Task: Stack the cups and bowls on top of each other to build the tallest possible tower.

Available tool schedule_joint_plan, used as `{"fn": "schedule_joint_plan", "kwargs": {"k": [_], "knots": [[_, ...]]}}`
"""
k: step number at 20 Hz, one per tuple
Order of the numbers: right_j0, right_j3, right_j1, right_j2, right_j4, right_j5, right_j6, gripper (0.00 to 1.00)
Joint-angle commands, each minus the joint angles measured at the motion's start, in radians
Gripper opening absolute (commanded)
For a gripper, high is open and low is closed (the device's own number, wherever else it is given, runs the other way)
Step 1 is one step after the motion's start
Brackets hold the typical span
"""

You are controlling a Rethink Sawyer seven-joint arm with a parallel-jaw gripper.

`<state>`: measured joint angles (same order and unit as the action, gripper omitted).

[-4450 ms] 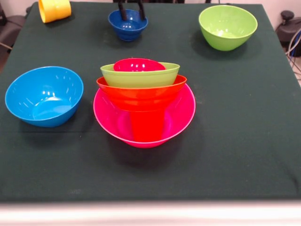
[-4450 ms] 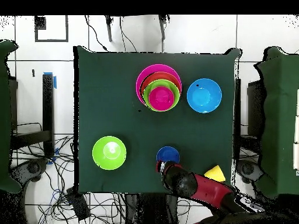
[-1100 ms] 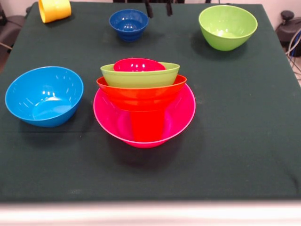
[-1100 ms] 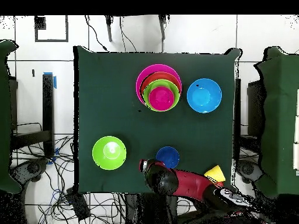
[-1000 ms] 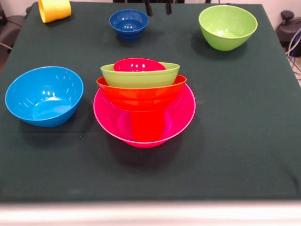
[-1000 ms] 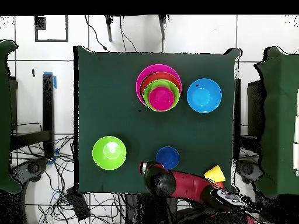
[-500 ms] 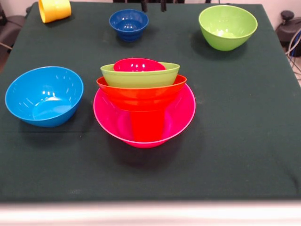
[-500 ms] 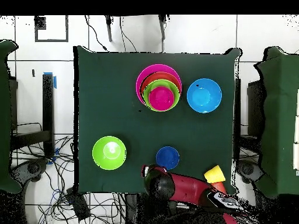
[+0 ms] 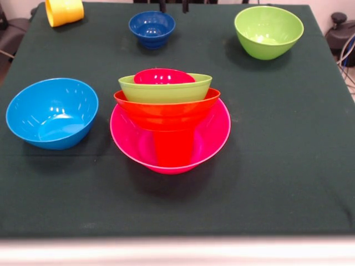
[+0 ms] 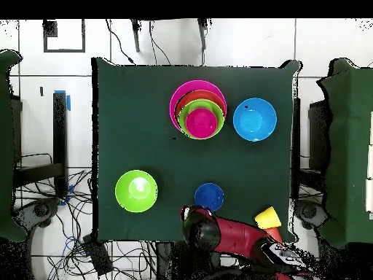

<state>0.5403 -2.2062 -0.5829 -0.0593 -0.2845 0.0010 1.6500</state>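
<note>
Nearest in the front view stands the tower [image 9: 170,119]: the wide pink bowl [image 9: 211,141] at the base with a red cup [image 9: 173,148] inside it, then the orange bowl [image 9: 166,108], one lime green bowl [image 9: 165,88], and the small red bowl [image 9: 163,76] on top. Just beside it, to its left in that view, the light blue bowl [image 9: 51,112] sits alone on the table [image 9: 277,166]. Farther back the small dark blue bowl [image 9: 152,29] and the second lime green bowl [image 9: 268,31] stand well apart, and the yellow cup [image 9: 64,11] lies on its side at the far corner.

My pincer [image 9: 172,6] shows only two dark tips at the top edge, just beyond the dark blue bowl; there is a gap between them and they hold nothing.

I judge that I am between picks, choosing the next piece. The dark blue bowl is closest to me, so the next move probably calls for coming over its rim, closing on the wall, and carrying it to the red bowl without shaking the pile.
</note>
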Motion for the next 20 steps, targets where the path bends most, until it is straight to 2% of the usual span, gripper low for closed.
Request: {"fn": "schedule_joint_plan", "kwargs": {"k": [1,9,12,14,20], "knots": [[-0.043,0.114,-0.023,-0.059,0.058,0.004,0.162,1.00],[-0.049,0.121,-0.041,-0.087,0.078,0.016,0.167,1.00],[-0.032,0.111,-0.070,-0.105,0.098,0.096,0.152,1.00],[-0.019,0.107,-0.079,-0.113,0.100,0.105,0.144,1.00],[-0.015,0.119,-0.009,-0.094,0.064,-0.031,0.154,1.00]]}}
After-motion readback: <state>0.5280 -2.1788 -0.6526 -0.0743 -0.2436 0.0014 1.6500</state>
